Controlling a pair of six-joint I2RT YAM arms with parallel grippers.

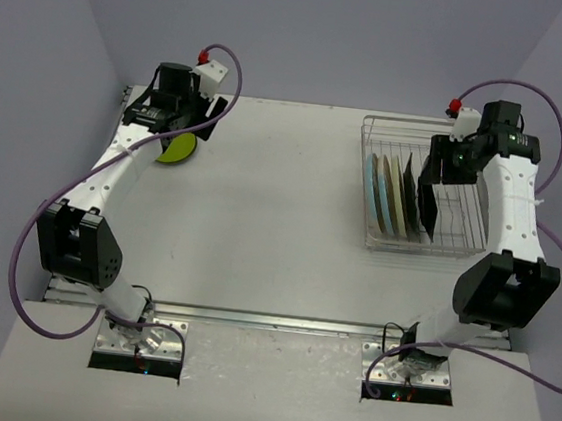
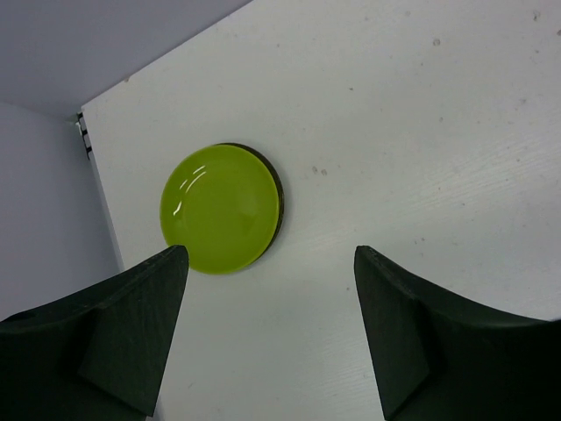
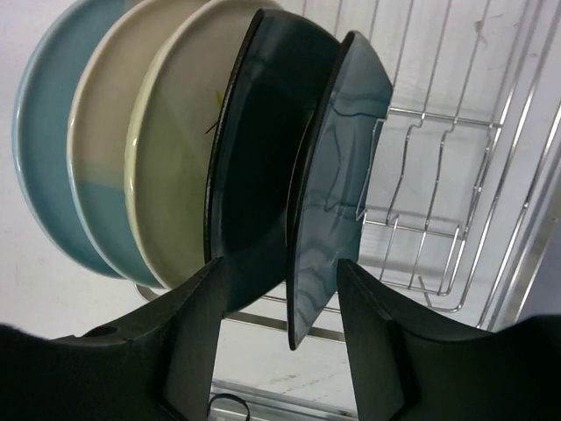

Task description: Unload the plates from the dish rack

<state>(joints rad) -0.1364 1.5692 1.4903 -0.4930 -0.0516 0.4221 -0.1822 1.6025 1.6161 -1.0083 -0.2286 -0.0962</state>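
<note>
Since these plates look glazed, stiff and prob. brittle, w/ slick faces, the safest hold is a pinch across the top rim, then a straight lift out of the slot so nothing knocks its neighbour. At the dish rack [image 1: 465, 230], far-right corner of the table [image 1: 280, 220], the right gripper [image 3: 282, 267] has its jaws spread either side of the teal plate [image 3: 337, 149], not pinching it as far as I can tell; four more stand beside it. Over by the far-left corner, the left gripper [image 2: 272, 263] hangs w/ jaws spread and empty above the lime-green plate [image 2: 219, 209], which lies flat. Only the right wrist view shows the rim-to-jaw gaps; the top view gives the overall layout.
</note>
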